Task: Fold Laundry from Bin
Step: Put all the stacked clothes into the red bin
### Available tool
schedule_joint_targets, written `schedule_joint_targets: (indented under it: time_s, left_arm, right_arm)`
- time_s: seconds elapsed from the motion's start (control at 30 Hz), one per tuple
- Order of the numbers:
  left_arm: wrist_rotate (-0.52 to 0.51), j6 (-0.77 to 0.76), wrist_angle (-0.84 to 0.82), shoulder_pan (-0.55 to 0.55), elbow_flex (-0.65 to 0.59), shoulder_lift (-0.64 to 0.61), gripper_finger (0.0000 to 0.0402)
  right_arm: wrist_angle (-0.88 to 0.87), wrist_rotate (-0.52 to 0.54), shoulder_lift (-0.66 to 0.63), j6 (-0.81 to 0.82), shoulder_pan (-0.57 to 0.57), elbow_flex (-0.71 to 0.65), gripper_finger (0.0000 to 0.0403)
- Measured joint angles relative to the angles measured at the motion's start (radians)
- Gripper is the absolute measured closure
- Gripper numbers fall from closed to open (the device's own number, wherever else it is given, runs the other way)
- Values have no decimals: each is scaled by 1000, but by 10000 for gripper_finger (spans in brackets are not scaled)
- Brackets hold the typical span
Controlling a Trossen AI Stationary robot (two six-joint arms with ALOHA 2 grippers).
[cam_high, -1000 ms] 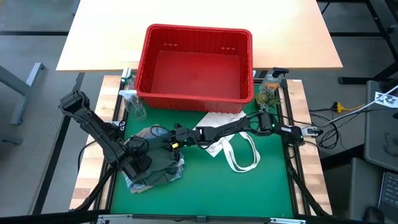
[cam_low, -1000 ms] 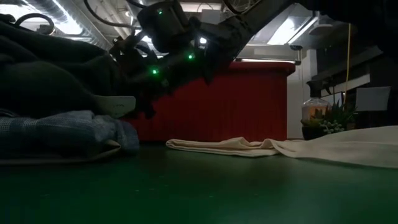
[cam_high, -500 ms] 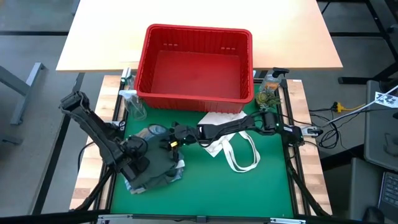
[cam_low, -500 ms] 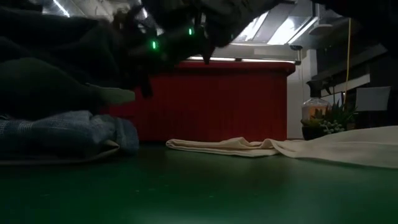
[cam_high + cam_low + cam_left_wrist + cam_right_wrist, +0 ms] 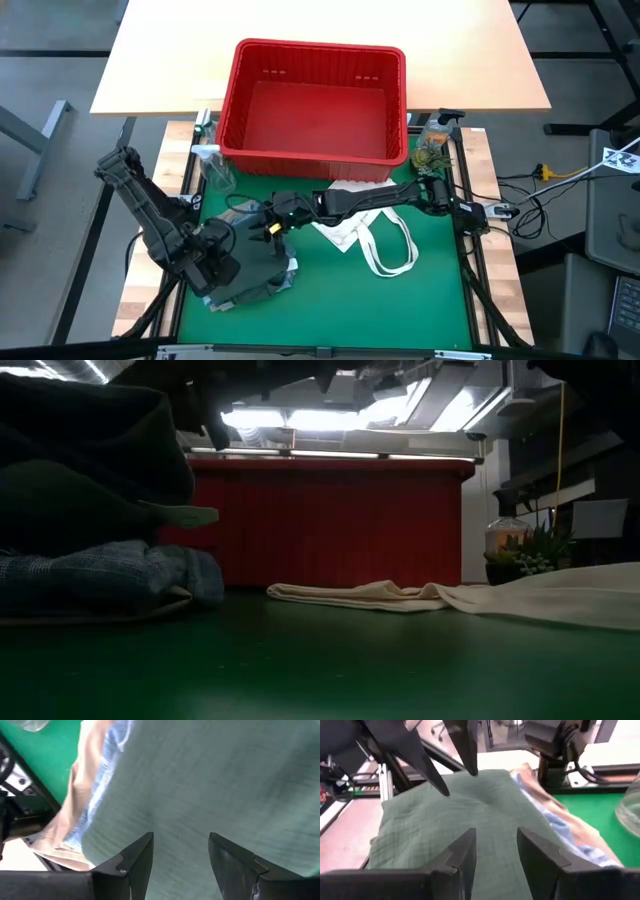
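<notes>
Dark green garment (image 5: 252,270) tops the pile at the mat's seven o'clock. Left gripper (image 5: 222,268) sits at its nine o'clock edge, nearer; right gripper (image 5: 270,215) hovers at twelve. Both fingers parted, apparently holding nothing. Bin (image 5: 230,105) empty behind.

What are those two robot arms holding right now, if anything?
Nothing. Both the left gripper and the right gripper hang open above the dark green garment, their fingers apart and empty.
</notes>
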Motion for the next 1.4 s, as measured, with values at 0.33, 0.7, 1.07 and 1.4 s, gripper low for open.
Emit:
schedule_joint_targets:
  time_s: [0.33,0.7,1.07,1.4]
  left_arm:
    - [-16,1,234,-42,15,0,218]
    - [-163,-2,438,-103,-80,0,219]
    - [-154,-2,585,-155,-232,0,219]
    - [-79,-2,851,-182,-473,-1,219]
  right_arm:
    - [-98,-29,0,1,103,33,260]
    - [-172,26,0,-76,203,33,260]
    - [-151,95,0,-76,201,-103,260]
    - [51,112,0,-75,201,-308,260]
